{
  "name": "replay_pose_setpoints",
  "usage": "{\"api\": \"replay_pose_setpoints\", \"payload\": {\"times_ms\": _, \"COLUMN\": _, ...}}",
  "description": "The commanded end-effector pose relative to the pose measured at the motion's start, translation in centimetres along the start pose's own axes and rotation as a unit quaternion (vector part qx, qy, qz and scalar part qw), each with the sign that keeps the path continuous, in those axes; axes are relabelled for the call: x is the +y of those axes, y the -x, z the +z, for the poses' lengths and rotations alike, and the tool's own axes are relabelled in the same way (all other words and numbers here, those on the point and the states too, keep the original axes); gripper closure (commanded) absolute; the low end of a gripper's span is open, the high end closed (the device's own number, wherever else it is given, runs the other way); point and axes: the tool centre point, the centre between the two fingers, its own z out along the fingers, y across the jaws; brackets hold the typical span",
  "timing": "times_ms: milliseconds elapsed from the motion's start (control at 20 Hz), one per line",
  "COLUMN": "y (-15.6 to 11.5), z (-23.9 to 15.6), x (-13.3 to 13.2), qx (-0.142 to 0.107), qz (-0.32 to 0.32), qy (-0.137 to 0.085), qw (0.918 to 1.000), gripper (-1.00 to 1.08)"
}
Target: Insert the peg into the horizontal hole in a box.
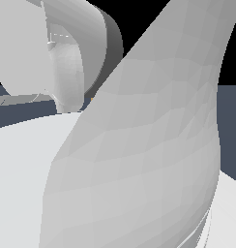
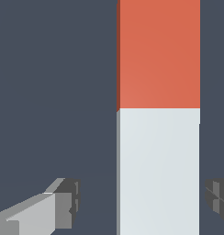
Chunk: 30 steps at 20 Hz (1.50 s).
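Observation:
In the wrist view the peg (image 2: 159, 55) lies on the dark floor, orange-red along one half and pale grey-white (image 2: 159, 170) along the other. My gripper (image 2: 142, 198) is open and straddles the pale end. One finger (image 2: 63, 204) stands well off the peg's side, and the other finger (image 2: 218, 196) is close to the opposite side. Neither pad touches the peg. The box and the hole are out of view. In the exterior view the arm hides the gripper and almost all of the peg.
The arm's white links (image 1: 139, 160) fill most of the exterior view, with a pale rounded base surface (image 1: 23, 160) below them. Dark grey-blue floor (image 2: 54, 92) surrounds the peg. A tiny orange speck (image 1: 91, 99) shows behind the arm.

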Motion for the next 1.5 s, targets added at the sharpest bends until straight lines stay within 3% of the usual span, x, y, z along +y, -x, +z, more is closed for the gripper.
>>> {"api": "replay_pose_setpoints", "payload": {"times_ms": 0, "y": -0.1, "z": 0.3, "x": 0.1, "qx": 0.001, "qz": 0.0, "qy": 0.001, "qw": 1.0, "gripper": -0.92}}
{"api": "replay_pose_setpoints", "payload": {"times_ms": 50, "y": -0.1, "z": 0.3, "x": 0.1, "qx": 0.001, "qz": 0.0, "qy": 0.001, "qw": 1.0, "gripper": -0.92}}
{"api": "replay_pose_setpoints", "payload": {"times_ms": 100, "y": -0.1, "z": 0.3, "x": 0.1, "qx": 0.001, "qz": 0.0, "qy": 0.001, "qw": 1.0, "gripper": 1.08}}
{"api": "replay_pose_setpoints", "payload": {"times_ms": 650, "y": -0.1, "z": 0.3, "x": 0.1, "qx": 0.0, "qz": 0.0, "qy": 0.001, "qw": 1.0, "gripper": 1.08}}
{"api": "replay_pose_setpoints", "payload": {"times_ms": 850, "y": -1.3, "z": 0.1, "x": -0.4, "qx": 0.0, "qz": -0.013, "qy": 0.001, "qw": 0.9999, "gripper": 1.08}}
{"api": "replay_pose_setpoints", "payload": {"times_ms": 1200, "y": -7.3, "z": -1.2, "x": -3.5, "qx": 0.0, "qz": -0.076, "qy": 0.001, "qw": 0.9971, "gripper": 1.08}}
{"api": "replay_pose_setpoints", "payload": {"times_ms": 1450, "y": -14.1, "z": -2.8, "x": -8.4, "qx": 0.0, "qz": -0.154, "qy": 0.002, "qw": 0.988, "gripper": 1.08}}
